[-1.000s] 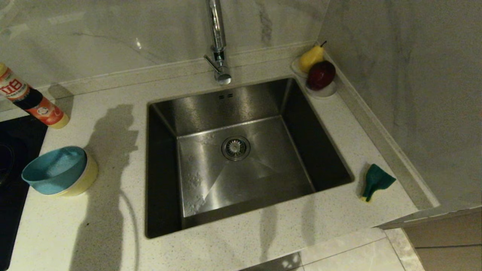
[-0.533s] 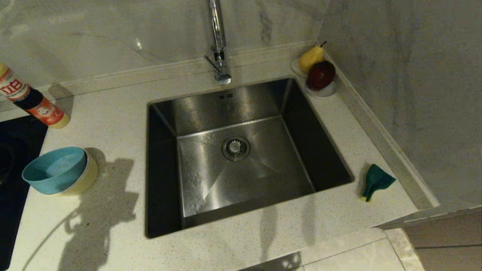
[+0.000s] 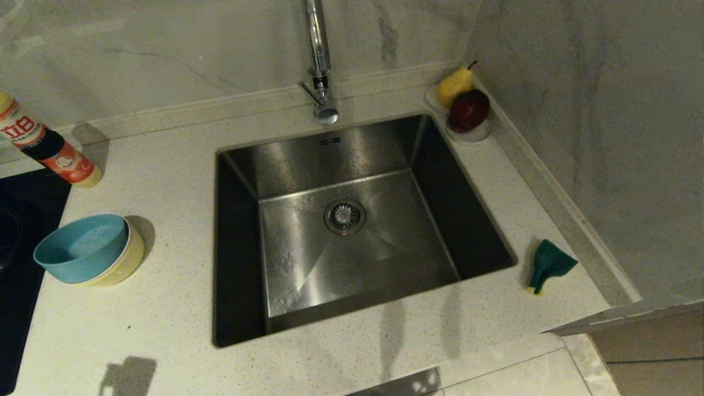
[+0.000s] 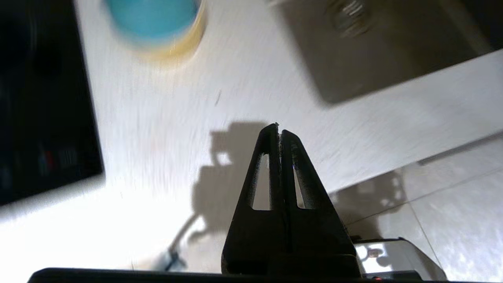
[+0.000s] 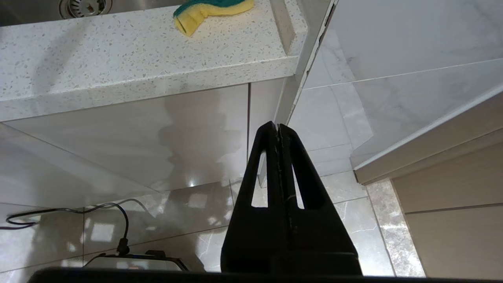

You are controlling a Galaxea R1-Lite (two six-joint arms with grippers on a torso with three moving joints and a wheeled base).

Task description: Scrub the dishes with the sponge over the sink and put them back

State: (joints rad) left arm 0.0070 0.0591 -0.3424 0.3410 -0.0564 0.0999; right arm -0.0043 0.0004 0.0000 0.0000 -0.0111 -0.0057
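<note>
A light blue bowl (image 3: pixel 82 247) sits nested in a yellow bowl (image 3: pixel 125 263) on the counter left of the sink (image 3: pixel 308 264). They show blurred in the left wrist view as blue (image 4: pixel 151 17) over yellow (image 4: pixel 184 47). The sponge (image 3: pixel 547 265) lies crumpled, green face up, on the counter right of the sink; its yellow face shows in the right wrist view (image 5: pixel 212 10). My left gripper (image 4: pixel 278 129) is shut and empty above the counter's front edge, well short of the bowls. My right gripper (image 5: pixel 277 126) hangs shut and empty below counter height, before the cabinet front. Neither arm shows in the head view.
A chrome tap (image 3: pixel 319 60) rises behind the sink. A detergent bottle (image 3: pixel 47 146) stands at the far left, beside a black hob (image 3: pixel 16 231). A pear (image 3: pixel 454 83) and a red apple (image 3: pixel 468 109) rest on saucers in the back right corner, against the wall.
The left arm's shadow on the counter has slid from beside the bowls down to the front edge and shrunk. Bowls and sponge have not moved.
</note>
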